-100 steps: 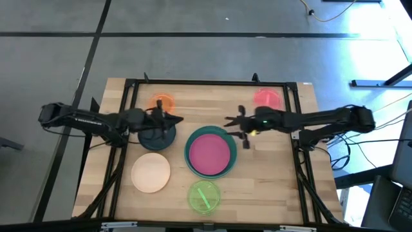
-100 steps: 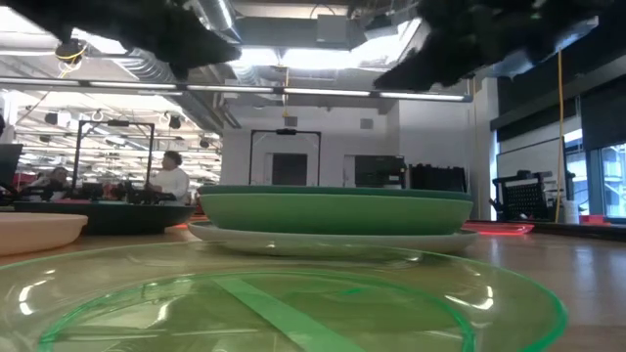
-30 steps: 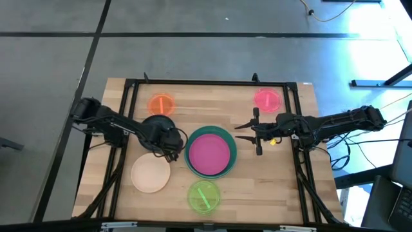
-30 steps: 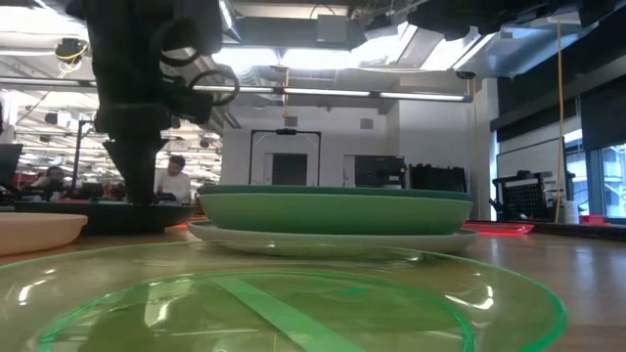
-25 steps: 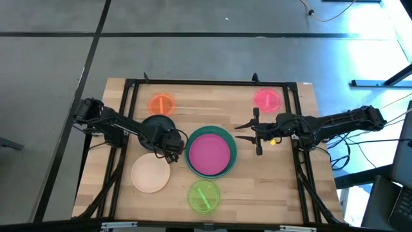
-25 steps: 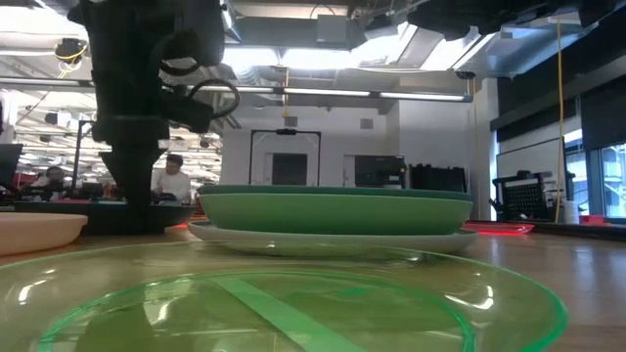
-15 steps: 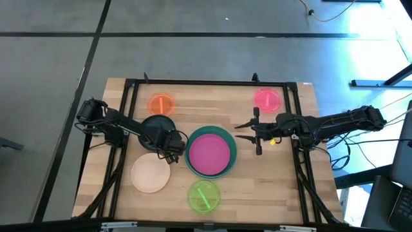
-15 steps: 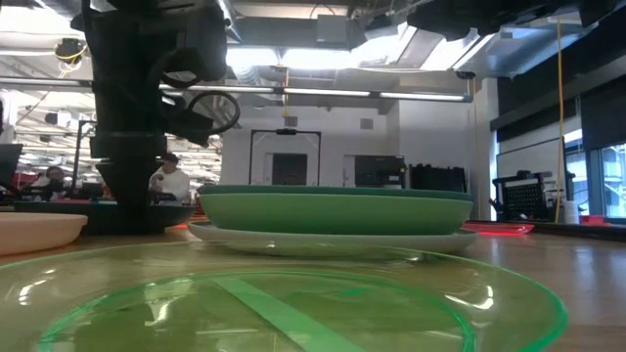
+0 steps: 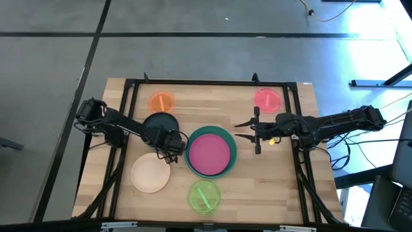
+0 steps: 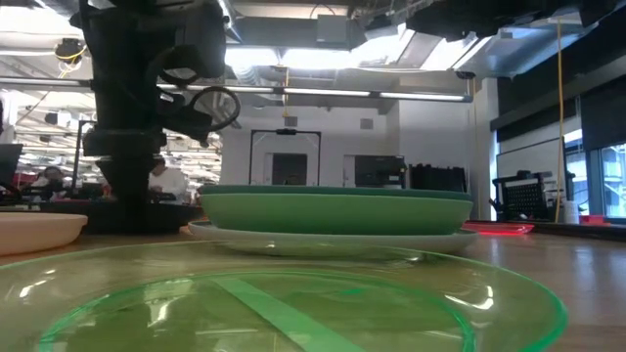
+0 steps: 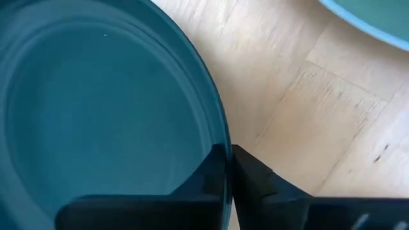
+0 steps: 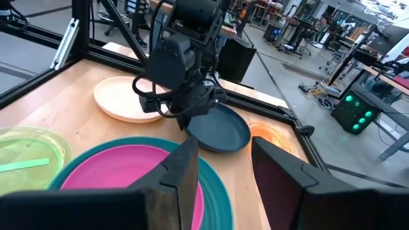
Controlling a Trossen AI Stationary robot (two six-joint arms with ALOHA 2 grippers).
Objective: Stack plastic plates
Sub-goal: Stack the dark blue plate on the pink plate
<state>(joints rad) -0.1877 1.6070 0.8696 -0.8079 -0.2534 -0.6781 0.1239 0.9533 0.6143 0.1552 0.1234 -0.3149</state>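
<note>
Since the left end effector (image 9: 172,143) pinches only the thin rim of the navy plate (image 9: 159,124), which lies on the surface beside the plate stack (image 9: 210,151), the plate could slip or tilt on lifting. The right end effector (image 9: 252,131) hangs open beyond the stack.

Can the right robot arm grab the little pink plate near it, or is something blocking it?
Probably yes. The pink plate lies alone on bare wood just beyond the open right gripper, with nothing lying between them.

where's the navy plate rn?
High view: the navy plate is on the table's left half, between the orange plate and peach plate, with the left gripper shut on its rim beside the central stack.
</note>
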